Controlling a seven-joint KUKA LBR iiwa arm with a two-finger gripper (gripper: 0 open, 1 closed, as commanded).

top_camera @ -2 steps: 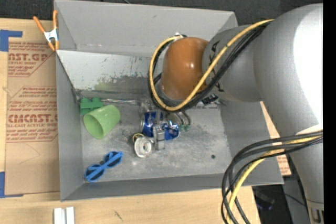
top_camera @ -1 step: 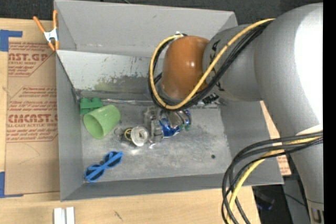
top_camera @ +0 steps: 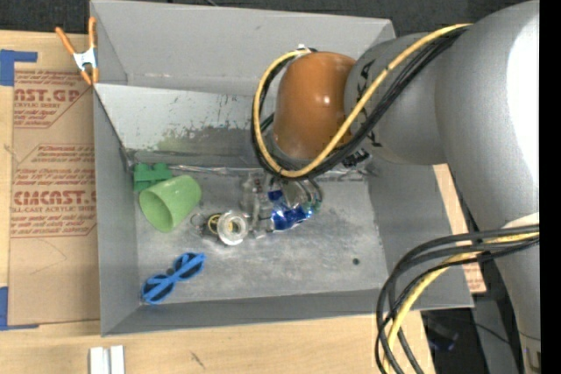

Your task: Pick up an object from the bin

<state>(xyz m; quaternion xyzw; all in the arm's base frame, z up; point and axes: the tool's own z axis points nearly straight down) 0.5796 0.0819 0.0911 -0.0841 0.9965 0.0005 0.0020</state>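
Near the middle of the frame, low on the floor of the bin point(top_camera: 337, 263), the gripper point(top_camera: 261, 206) stood beneath the arm's orange cover point(top_camera: 307, 105). Whether the claw was open or closed could not be told, and nothing was seen to be held in it. Two things lay closest. A small blue glossy crumpled thing point(top_camera: 289, 213) was just beside the gripper to the right, possibly touching it. A round white-and-brass piece point(top_camera: 230, 228) lay just beside it to the lower left. Judgement on the blue thing: probably light, thin-walled and yielding, like foil or film, with a slick surface. A hold across its thickest middle looked safer than one on a loose edge, which could tear or slide free. Judgement on the round piece: probably stiff and a little heavier, and prone to roll or squirt out, so best taken squarely across its width. A green cup point(top_camera: 169, 201) lay on its side at centre left, and a blue spectacle-shaped thing point(top_camera: 173, 276) at lower left, both well apart from the gripper.
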